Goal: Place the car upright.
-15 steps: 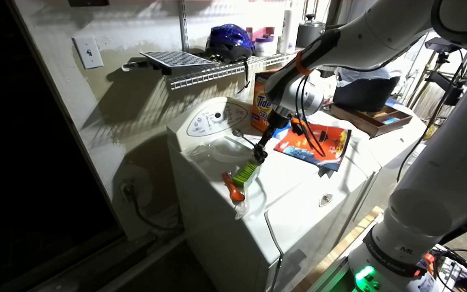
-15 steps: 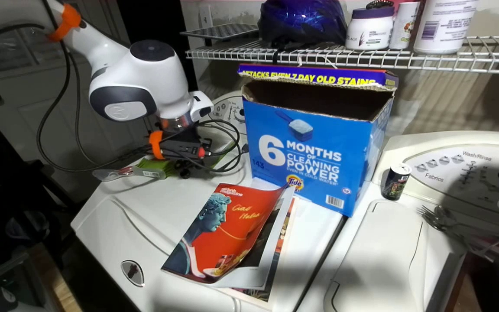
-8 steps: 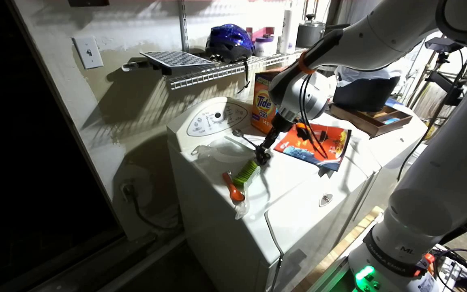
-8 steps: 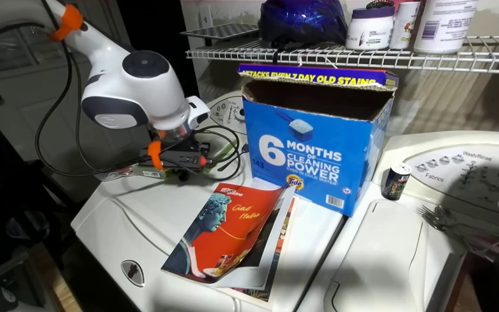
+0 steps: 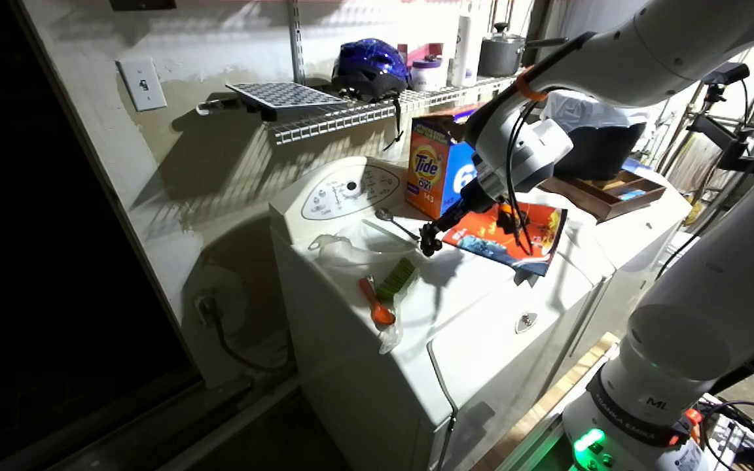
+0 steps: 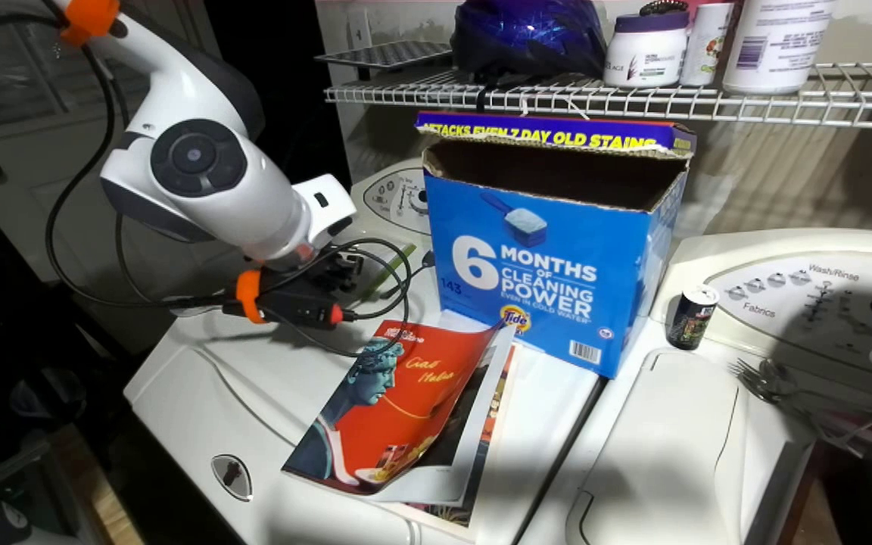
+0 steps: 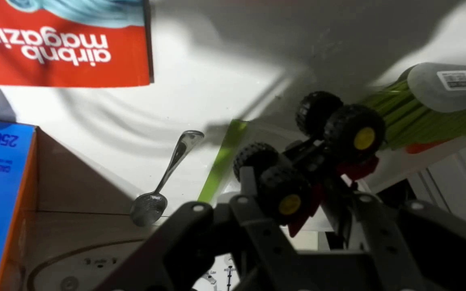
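Black-wheeled and partly red, the car (image 7: 312,159) sits pinched in the gripper (image 7: 292,186), over the white machine top (image 5: 465,291) in an exterior view. In the wrist view, from the car, the brush (image 7: 431,101) (green-bristled, bearing a label) lies at two o'clock, the spoon (image 7: 156,198) at nine, its bowl pointing toward seven, and the magazine (image 7: 61,42) at ten.
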Controlling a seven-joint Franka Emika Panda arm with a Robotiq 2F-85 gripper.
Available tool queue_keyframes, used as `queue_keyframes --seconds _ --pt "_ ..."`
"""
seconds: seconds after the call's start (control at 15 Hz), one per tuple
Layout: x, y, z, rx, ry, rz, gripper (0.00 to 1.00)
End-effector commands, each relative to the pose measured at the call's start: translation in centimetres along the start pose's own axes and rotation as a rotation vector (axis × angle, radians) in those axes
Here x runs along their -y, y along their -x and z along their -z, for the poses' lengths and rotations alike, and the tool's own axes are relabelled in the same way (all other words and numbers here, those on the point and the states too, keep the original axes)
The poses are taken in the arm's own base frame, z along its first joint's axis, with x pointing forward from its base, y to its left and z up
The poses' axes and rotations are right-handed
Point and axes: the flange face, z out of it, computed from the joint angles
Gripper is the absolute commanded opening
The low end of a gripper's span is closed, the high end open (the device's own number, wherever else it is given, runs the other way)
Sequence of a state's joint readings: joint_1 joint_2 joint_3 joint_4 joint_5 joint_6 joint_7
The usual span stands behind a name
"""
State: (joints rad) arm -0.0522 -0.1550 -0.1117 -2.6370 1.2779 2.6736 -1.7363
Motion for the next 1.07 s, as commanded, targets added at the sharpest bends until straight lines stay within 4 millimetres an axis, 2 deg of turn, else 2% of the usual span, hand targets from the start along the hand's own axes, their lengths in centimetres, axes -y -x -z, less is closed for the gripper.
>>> queue_keyframes --seconds 0.0,0.2,0.6,1.0 --pt "-0.2 2.2 0.7 -0.07 -0.003 -0.091 0.18" --pt "-0.4 3.4 0.3 -0.085 0.012 -0.131 0.18" --pt "0.0 4.6 -0.9 -0.119 0.044 -0.167 0.18" --pt "0.8 5.1 -2.1 -0.156 0.082 -0.154 0.18"
